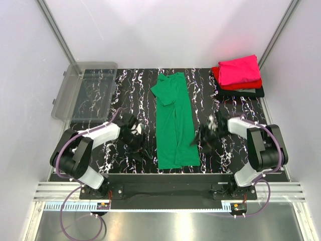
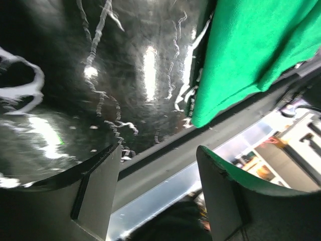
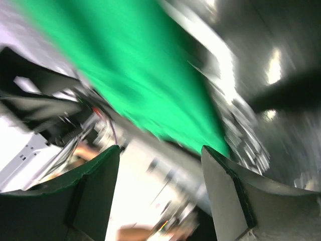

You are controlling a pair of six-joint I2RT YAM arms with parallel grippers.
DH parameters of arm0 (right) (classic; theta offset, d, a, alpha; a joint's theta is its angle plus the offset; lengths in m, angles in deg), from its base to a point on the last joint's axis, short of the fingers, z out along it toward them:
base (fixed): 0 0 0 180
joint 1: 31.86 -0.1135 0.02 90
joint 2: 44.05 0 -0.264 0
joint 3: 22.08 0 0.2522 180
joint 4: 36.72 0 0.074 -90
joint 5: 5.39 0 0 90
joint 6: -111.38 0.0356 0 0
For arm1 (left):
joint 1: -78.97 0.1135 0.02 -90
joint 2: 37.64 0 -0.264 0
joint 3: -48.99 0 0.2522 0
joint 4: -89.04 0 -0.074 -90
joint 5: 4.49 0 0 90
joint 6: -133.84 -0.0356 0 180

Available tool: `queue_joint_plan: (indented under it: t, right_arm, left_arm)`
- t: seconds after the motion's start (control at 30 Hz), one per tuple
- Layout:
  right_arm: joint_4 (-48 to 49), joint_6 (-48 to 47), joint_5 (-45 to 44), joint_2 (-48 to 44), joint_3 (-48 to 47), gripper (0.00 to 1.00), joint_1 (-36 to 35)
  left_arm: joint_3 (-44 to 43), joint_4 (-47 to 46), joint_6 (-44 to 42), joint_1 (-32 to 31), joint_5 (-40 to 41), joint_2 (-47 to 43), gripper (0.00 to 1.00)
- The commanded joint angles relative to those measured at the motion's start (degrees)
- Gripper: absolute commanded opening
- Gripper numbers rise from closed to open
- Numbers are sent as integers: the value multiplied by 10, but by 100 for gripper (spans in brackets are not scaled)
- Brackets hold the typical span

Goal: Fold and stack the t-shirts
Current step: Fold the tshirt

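- Your left fingers (image 1: 135, 136) stand wide apart with nothing between them, over bare table (image 1: 125, 95) at 9 o'clock from the green t-shirt (image 1: 174, 125).
- That green t-shirt lies flat down the table's middle as a long strip, collar end toward 12 o'clock.
- Your right fingers (image 1: 205, 135) are spread and empty too, at the shirt's 3 o'clock edge.
- At the table's 1 o'clock corner, the pink t-shirt (image 1: 241, 70) tops the red t-shirt (image 1: 241, 86) and the black t-shirt (image 1: 241, 93).
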Motion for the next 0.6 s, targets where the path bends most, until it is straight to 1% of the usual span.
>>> queue_joint_plan:
  t: [0.0,0.2,0.23,0.4,0.57]
  right_arm:
    - [-62,46,16,-29,37,72,-4]
    - [-73,44,-25,-42,58,73,-34]
    - [-73,44,-28,-43,59,74,-35]
    - [-74,34,-69,-37,53,71,-37]
    - [-112,6,-132,-41,29,68,-37]
  left_arm:
    - [15,-100,77,-15,-56,-18,67]
    - [61,-181,117,-71,-47,-15,69]
    - [66,-187,121,-75,-45,-12,70]
    - [83,-202,135,-86,-28,-1,70]
    - [80,-211,139,-92,-13,12,69]
